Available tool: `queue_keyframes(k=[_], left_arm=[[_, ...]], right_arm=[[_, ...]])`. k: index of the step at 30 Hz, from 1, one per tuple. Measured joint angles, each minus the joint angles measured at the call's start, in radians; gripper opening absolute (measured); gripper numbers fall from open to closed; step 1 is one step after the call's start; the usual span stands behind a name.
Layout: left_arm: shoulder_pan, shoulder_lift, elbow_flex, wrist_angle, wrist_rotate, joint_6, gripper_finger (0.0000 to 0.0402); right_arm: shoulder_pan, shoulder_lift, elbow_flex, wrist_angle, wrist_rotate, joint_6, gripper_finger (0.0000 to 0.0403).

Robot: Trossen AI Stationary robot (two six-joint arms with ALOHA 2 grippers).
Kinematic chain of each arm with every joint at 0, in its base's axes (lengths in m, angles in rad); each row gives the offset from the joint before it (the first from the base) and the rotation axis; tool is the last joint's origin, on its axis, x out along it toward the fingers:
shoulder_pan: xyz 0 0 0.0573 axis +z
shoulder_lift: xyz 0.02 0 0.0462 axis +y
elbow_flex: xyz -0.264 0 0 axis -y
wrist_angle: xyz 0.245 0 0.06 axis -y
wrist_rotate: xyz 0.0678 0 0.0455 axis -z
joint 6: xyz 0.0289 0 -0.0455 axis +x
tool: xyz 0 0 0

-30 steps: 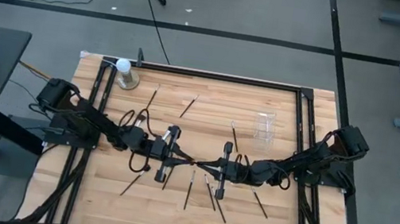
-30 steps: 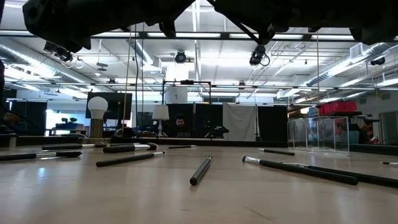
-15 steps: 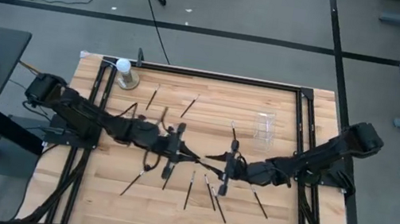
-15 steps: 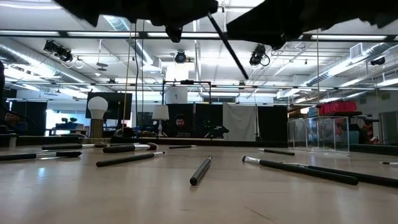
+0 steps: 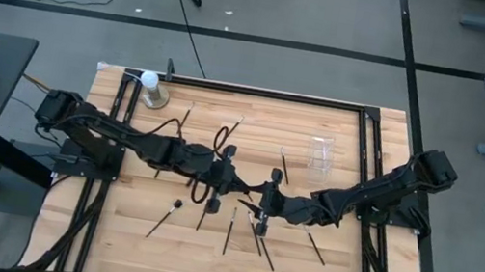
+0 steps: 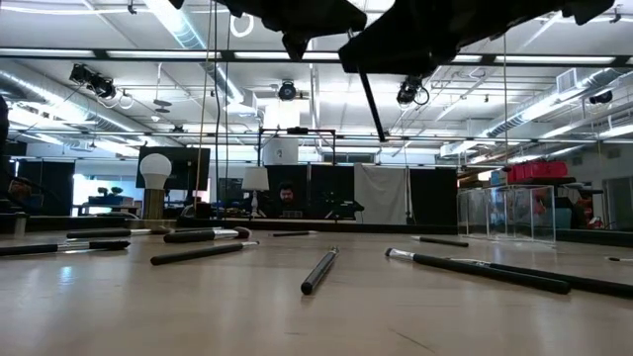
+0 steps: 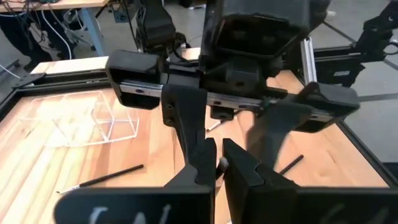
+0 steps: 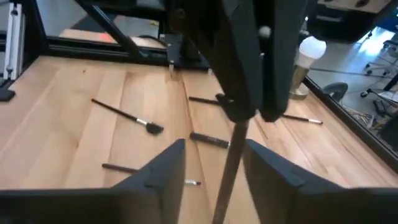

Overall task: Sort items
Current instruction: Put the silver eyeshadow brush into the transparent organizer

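Note:
Above the table's middle my left gripper (image 5: 239, 189) is shut on a thin dark stick (image 6: 372, 107), one of the items. It faces my right gripper (image 8: 214, 158), which is open. The right gripper's fingers stand on either side of the stick's lower part; I cannot tell whether they touch it. Several more dark brushes and sticks lie flat on the wood, such as one (image 5: 161, 218) at the near left and one (image 6: 318, 270) at the centre. My left gripper pinches the stick's upper end (image 8: 238, 126) between its two shut fingers (image 8: 245, 68), which come nearly level from the table's left. The stick hangs slanting down below the fingers, clear of the table. The upper tip shows between the fingers.
A clear cup (image 5: 320, 154) stands at the far right. A white ball on a metallic base (image 5: 149, 88) stands at the far left corner. Black rails (image 5: 371, 137) run along the table's sides. Loose brushes (image 5: 315, 247) are scattered across the near half.
My left gripper has moved a little sideways, tipping from pointing down to nearly level. The stick now hangs steeper below the two grippers. My right gripper has tipped slightly down from level.

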Motion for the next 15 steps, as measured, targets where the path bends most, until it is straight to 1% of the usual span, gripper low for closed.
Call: queue_keyframes(k=[8,10,12,15], left_arm=[[-0.001,0.002,0.0,-0.022,0.004,-0.003,0.0018],[-0.002,0.003,0.0,-0.021,0.003,0.004,0.0023],[-0.002,0.003,0.0,-0.017,0.0,0.017,0.0035],[-0.002,-0.015,0.0,-0.039,-0.003,0.043,0.0066]], right_arm=[[-0.003,0.0,0.0,0.052,0.0,-0.01,0.002],[-0.003,0.0,-0.002,0.049,0.002,0.008,0.0013],[-0.003,0.0,-0.014,0.065,0.016,0.03,0.0018],[-0.003,0.0,-0.066,0.116,0.06,0.053,0.0011]])
